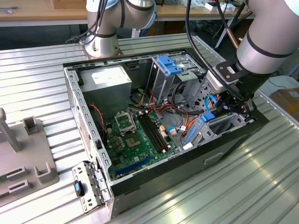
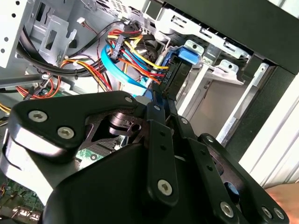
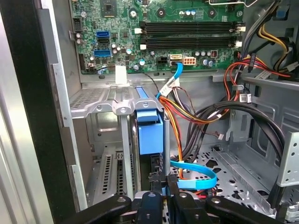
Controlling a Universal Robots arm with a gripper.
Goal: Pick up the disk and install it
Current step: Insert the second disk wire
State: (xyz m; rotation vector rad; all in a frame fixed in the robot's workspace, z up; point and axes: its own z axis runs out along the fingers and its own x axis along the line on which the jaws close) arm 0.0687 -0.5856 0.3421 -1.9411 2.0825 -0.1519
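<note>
The disk point(image 3: 150, 133) stands on edge in a slot of the metal drive bay point(image 3: 100, 107) at the front of the open computer case point(image 1: 88, 135). Its bright blue carrier frame point(image 2: 188, 55) faces up in both wrist views, and the dark slab point(image 2: 175, 77) runs back toward the fingers. My gripper point(image 3: 161, 189) reaches down into the case at the exterior view's right point(image 1: 230, 108). Its two black fingers point(image 2: 156, 109) sit close together on the disk's thin end. The disk's lower part is hidden inside the bay.
Bundles of red, yellow and black wires point(image 3: 205, 114) and a flat blue cable point(image 3: 196, 179) crowd the space beside the bay. The motherboard point(image 1: 135, 140) lies on the case floor, a metal cage with a light blue latch point(image 1: 169, 64) behind it. Grey fixtures point(image 1: 28, 158) stand on the ribbed table.
</note>
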